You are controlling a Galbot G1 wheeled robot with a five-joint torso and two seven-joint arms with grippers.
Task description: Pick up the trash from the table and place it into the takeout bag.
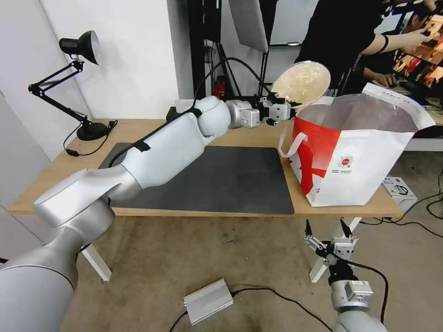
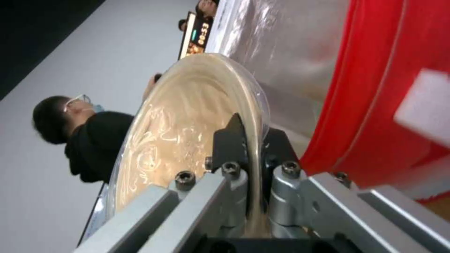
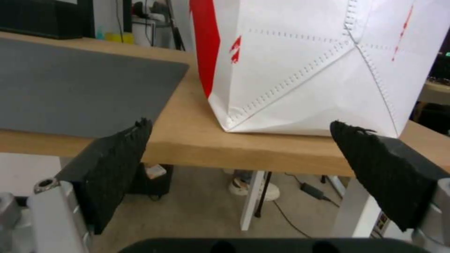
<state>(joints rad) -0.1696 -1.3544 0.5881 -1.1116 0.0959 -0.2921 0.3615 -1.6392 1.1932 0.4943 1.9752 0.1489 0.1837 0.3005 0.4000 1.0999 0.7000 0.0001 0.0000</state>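
Left gripper (image 1: 290, 107) pinching the rim of the beige shallow bowl (image 1: 302, 84), tilted on edge, at the far-left rim corner of the open takeout bag (image 1: 364, 161). Bag upright on the worktop (image 1: 194, 213), right of the dark grey mat (image 1: 217, 180). Right gripper (image 1: 328, 229) spread wide, idle, below the worktop's front edge near the bag.

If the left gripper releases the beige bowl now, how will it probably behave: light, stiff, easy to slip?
The beige shallow bowl is probably light: the left gripper holds it tilted on edge by the rim alone. It seems fairly stiff, keeping its round shape in that pinch. Its glossy surface may be slippery. If released, it would likely drop toward the takeout bag, perhaps catching its rim.
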